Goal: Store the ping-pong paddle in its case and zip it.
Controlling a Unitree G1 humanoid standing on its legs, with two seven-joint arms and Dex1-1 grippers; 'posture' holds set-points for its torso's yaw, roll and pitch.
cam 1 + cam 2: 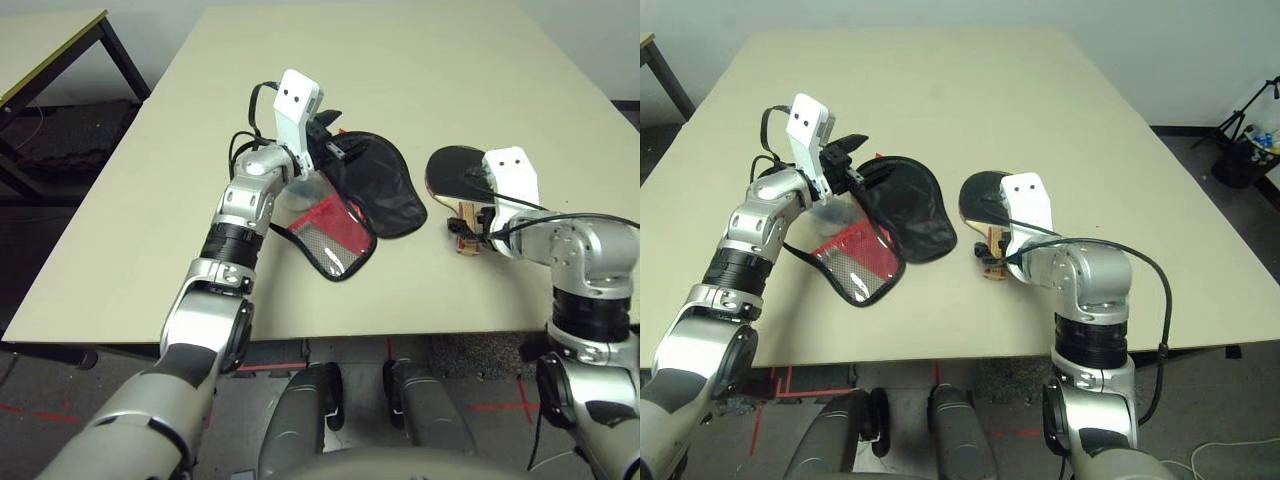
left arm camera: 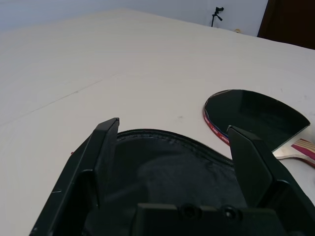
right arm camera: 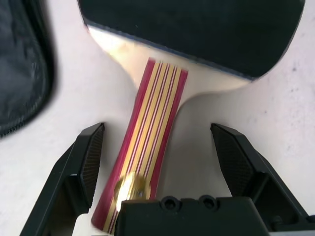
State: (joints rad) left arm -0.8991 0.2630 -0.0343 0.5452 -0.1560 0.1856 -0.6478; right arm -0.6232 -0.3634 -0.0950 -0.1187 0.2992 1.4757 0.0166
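Table (image 1: pixel 420 60), pale beige and rectangular, carried both task objects near its front edge. The ping-pong paddle (image 1: pixel 980 200), a bat with a round black rubber face and a short tan wooden handle striped in red, lay flat at about four o'clock from the table's middle, its handle pointing toward the robot. The case (image 1: pixel 375 190), a paddle-shaped black fabric cover with a red mesh-fronted flap folded outward, lay open at the paddle's nine o'clock, near it but apart.

The right gripper (image 3: pixel 157 162) hovered over the handle with its two black fingers spread wide, one on each side of the wood, holding nothing. The left gripper (image 2: pixel 177 162) was likewise wide open and empty, its fingers poised level above the black upper panel of the case.

Handling, as judged: the paddle looked rigid and light; the rubber face would mark or slip under a pinch, so the narrow wooden handle was the sensible hold, gripped across its width. The case looked limp and thin; it would sag and slide unless pinned or lifted by its zippered rim, which is where the left fingers would best bite.
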